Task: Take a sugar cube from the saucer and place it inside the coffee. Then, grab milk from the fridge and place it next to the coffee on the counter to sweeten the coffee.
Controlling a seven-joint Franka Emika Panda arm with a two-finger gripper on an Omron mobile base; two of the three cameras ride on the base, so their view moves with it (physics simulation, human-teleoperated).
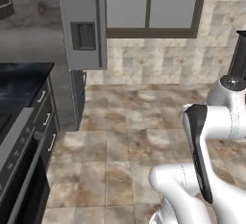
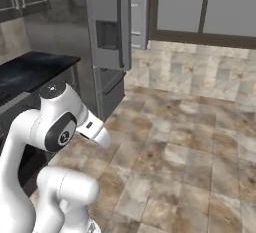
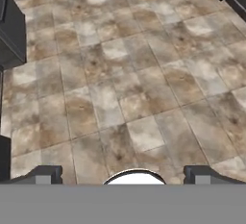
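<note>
The fridge (image 1: 84,23) stood tall and light grey, smooth-faced, with a dark rectangular dispenser panel set into its door and a long dark handle down the edge; in the right base view (image 2: 107,22) pale inner shelves showed past the door's edge, though how far the door stood ajar could not be told. Beside it ran the counter (image 1: 21,76), a glossy black marble-like slab with faint white veins, above dark grey drawers (image 1: 45,117) with short silver handles. An oven front (image 1: 19,170) with a long bar handle sat nearer the base.

The gripper (image 3: 123,175) hung well apart from the fridge and counter, pointing down at bare floor, its two dark fingertips (image 3: 45,174) spread wide with nothing between them. The white arm (image 2: 55,127) was folded close over the base.

The floor (image 3: 125,88) was mottled beige and brown stone tile with pale grout lines. On the far wall, pale grey panels in dark brown frames (image 1: 151,4) rose above a tiled strip. Open floor lay between the arm and the fridge.
</note>
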